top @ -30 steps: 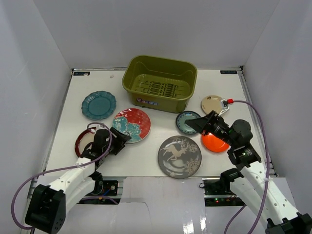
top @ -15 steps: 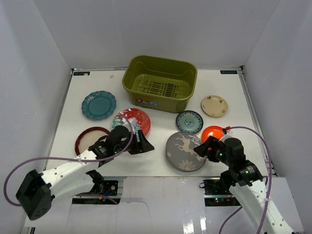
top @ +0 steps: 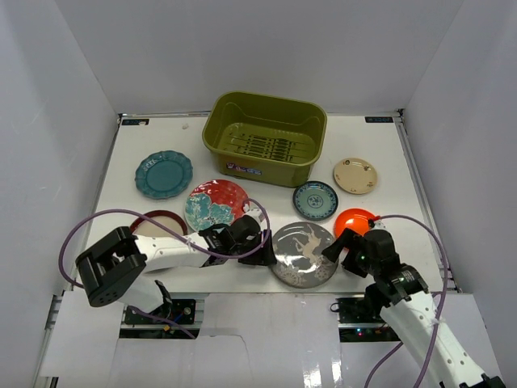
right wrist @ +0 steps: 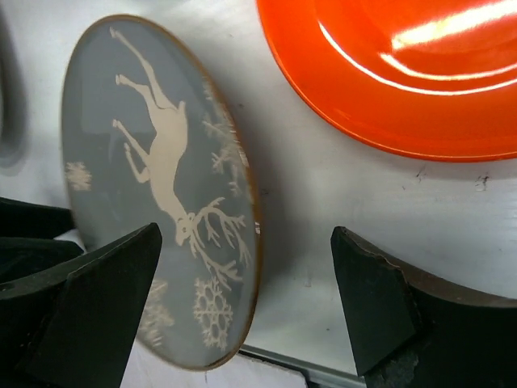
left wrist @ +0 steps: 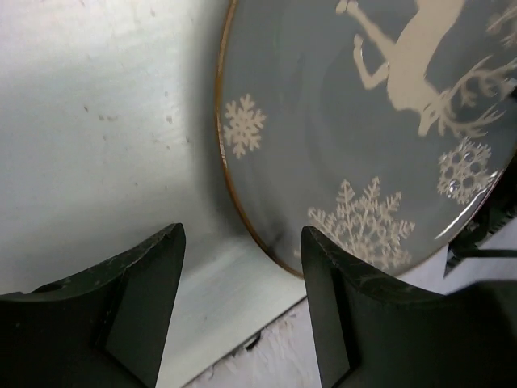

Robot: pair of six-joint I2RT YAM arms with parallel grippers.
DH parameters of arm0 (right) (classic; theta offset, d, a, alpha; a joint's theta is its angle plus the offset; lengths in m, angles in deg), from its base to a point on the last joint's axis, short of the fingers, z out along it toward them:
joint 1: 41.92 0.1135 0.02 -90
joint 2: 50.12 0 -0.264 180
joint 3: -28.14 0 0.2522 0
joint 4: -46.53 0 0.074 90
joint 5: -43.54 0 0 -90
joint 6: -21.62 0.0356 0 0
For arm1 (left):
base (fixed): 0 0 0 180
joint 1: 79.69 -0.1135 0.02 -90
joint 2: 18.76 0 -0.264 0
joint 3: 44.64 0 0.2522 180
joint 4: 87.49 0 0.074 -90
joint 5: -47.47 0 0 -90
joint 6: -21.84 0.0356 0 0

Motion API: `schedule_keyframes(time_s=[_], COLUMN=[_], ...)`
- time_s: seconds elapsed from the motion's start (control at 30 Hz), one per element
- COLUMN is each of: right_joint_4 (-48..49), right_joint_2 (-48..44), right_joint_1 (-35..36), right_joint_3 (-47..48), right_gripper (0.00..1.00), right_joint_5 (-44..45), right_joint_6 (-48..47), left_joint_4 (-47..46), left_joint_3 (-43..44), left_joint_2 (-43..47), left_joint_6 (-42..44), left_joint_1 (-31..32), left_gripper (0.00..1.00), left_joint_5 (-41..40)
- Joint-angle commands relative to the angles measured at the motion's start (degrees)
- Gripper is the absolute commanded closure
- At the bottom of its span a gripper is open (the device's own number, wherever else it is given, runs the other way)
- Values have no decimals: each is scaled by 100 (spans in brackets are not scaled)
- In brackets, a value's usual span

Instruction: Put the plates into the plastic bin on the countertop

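The grey deer plate (top: pixel 303 253) lies near the countertop's (top: pixel 242 271) front edge. My left gripper (top: pixel 262 246) is open at its left rim. In the left wrist view that rim (left wrist: pixel 258 234) runs between the fingers of the left gripper (left wrist: pixel 242 291). My right gripper (top: pixel 335 246) is open at the right rim, and the deer plate (right wrist: pixel 161 202), which looks tilted, sits between the wide jaws of the right gripper (right wrist: pixel 246 291). The orange plate (top: pixel 355 220) (right wrist: pixel 404 73) lies just behind. The olive plastic bin (top: pixel 262 141) stands empty at the back.
A teal scalloped plate (top: pixel 163 174), a red-and-teal floral plate (top: pixel 216 204), a small teal patterned plate (top: pixel 315 200) and a beige plate (top: pixel 355 175) lie on the countertop. The dark-red-rimmed plate (top: pixel 153 222) is partly under my left arm. White walls enclose three sides.
My left gripper swung right from the floral plate to the grey plate's left rim. My right gripper opened wide and dropped back to the grey plate's right rim. That plate shifted slightly.
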Motion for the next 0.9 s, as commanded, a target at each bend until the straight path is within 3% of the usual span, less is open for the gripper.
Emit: schedule_keyframes(time_s=[0.0, 0.03, 0.27, 0.37, 0.5, 0.53, 0.63, 0.77, 0.87], right_joint_4=[642, 784, 1988, 2568, 2859, 2868, 2895, 3008, 3332], right_joint_2=[323, 376, 122, 113, 105, 96, -10, -395, -642], right_joint_1=[29, 29, 29, 20, 20, 20, 20, 29, 29], right_joint_3=[-440, -572, -1846, -2355, -2533, -2507, -2271, -1875, -1384], right_gripper=[9, 10, 39, 51, 66, 75, 90, 92, 92], right_joint_5=[-380, -469, -1014, -1409, -1603, -1612, -1709, -2033, -2236], right_joint_6=[238, 290, 1002, 1441, 1434, 1346, 1179, 1082, 1379], left_joint_4=[-352, -370, -616, -677, -818, -827, -818, -696, -485], left_joint_3=[165, 156, -2, -37, -134, -126, -99, -82, 6], left_joint_2=[-138, -156, -314, -402, -455, -464, -377, 19, 484], left_joint_6=[49, 40, -31, -48, -92, -101, -101, -101, -57], left_joint_1=[26, 26, 26, 17, 17, 17, 17, 17, 17], left_gripper=[31, 31, 37, 54, 67, 71, 78, 82, 74], left_joint_5=[-498, -570, -606, -597, -545, -518, -439, -517, -579])
